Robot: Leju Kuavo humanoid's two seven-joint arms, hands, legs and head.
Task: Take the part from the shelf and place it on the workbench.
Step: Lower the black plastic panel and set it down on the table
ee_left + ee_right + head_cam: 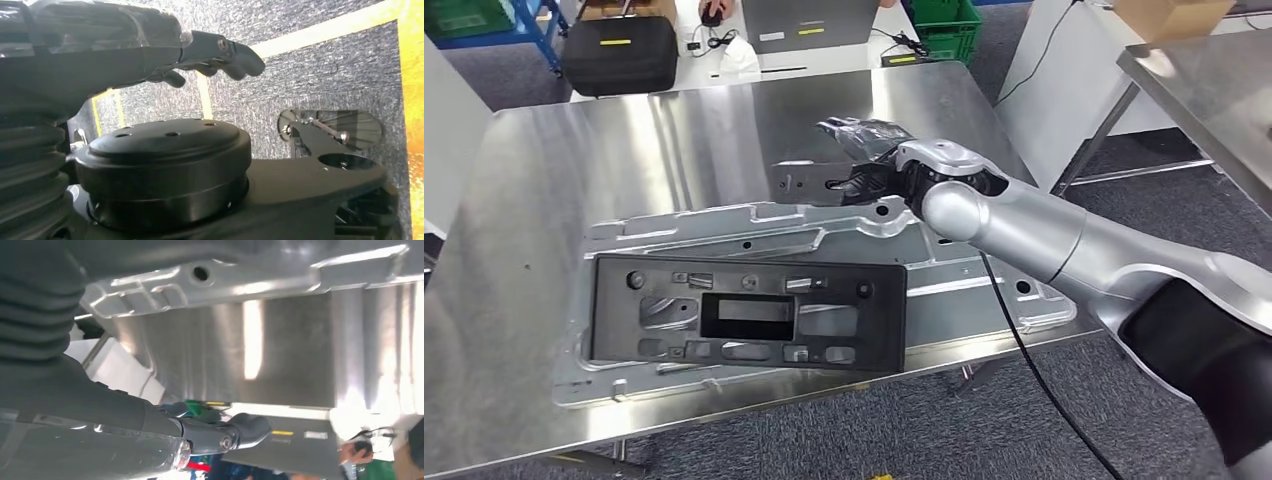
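Observation:
My right hand (871, 160) reaches in from the right over the steel workbench (574, 160) and holds nothing. The hand hangs a little above the far edge of a large silver stamped sheet (984, 270) lying on the bench. In the right wrist view the thumb (242, 431) shows against the laptop on the far white table, with the sheet's edge (200, 275) above it. My left hand (220, 52) hangs beside my body over the carpet with nothing in it, fingers loosely apart.
A black plastic panel (744, 310) lies on the silver sheet near the bench's front. Behind the bench stands a white table with a black case (619, 52) and a person's hand (712, 12). A green crate (946, 28) and a second steel table (1214, 80) stand at the right.

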